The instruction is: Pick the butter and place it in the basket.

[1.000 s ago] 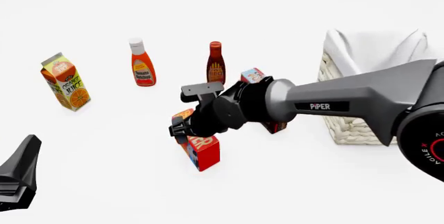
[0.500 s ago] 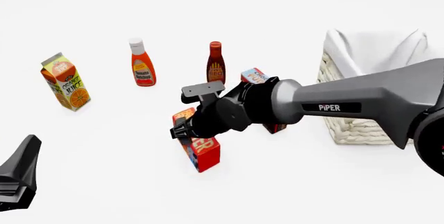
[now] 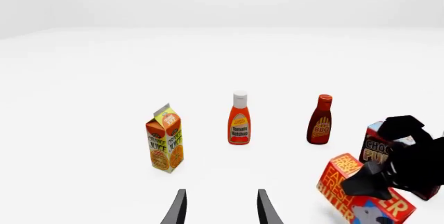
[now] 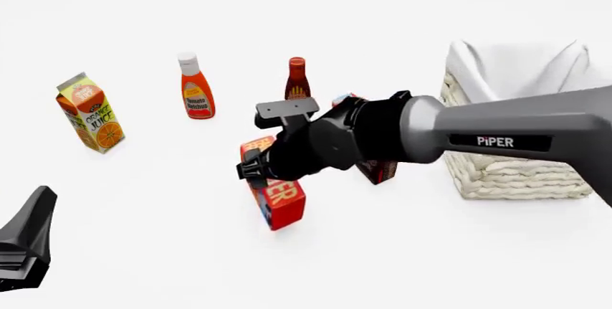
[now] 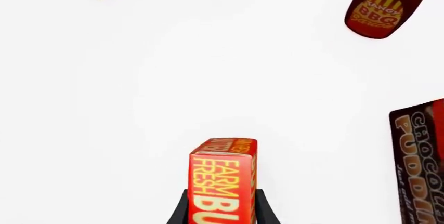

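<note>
Right gripper (image 4: pixel 254 169) down on the butter (image 4: pixel 278 198), jaws closed against its two long sides (right wrist view: one dark finger (image 5: pixel 178 209) pressed to each side of the red box, "FARM FRESH" lettering running between them). Butter tilted, its lower end at or just off the white counter (image 4: pixel 143 237); cannot tell which. Blue patch visible on the near end in the left wrist view (image 3: pixel 362 199).

Just behind the right arm, partly hidden by it, the pudding box (image 4: pixel 375 169), near the butter but apart from it. Further back, a BBQ bottle (image 4: pixel 297 79) upright, and to its left a ketchup bottle (image 4: pixel 196 87), also upright. Well to the left, a juice carton (image 4: pixel 89 112) standing on the counter.

Basket (image 4: pixel 507 173) at the right, behind the right arm's forearm, well apart from the butter, white lining folded over the rim; inside only the cloth visible.

Left gripper (image 4: pixel 24 244) low at the left edge of the front view, well clear of all the groceries; jaws parted with nothing between them (left wrist view: two dark fingers (image 3: pixel 178 209) with a bare gap).
</note>
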You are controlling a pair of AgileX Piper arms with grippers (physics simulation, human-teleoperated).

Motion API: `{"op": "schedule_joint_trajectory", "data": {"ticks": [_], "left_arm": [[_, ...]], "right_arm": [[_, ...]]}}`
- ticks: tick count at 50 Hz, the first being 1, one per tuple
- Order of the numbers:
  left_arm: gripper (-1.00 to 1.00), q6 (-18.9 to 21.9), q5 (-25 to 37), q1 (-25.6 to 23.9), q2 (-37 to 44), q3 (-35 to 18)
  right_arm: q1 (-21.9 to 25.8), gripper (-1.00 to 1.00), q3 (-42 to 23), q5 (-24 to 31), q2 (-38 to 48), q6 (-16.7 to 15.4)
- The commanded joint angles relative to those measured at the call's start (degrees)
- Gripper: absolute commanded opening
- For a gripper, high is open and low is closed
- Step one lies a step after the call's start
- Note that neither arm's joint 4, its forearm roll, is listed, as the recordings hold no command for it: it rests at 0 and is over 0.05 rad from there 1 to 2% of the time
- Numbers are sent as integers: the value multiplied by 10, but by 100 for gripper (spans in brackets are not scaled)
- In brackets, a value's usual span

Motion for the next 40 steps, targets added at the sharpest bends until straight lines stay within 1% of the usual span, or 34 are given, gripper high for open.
{"op": "schedule_joint_trajectory", "data": {"ticks": [1,18,24,37,40], "left_arm": [[100,0,0,0,0,0],[100,0,0,0,0,0],[100,0,0,0,0,0],[100,0,0,0,0,0],[100,0,0,0,0,0]], "right_arm": [[-2,-100,-4,14,-43,8],[3,-100,-8,50,-108,4],[3,-100,-23,75,-134,3],[-24,-100,-48,120,-181,4],[-33,-100,-62,138,-195,3]]}}
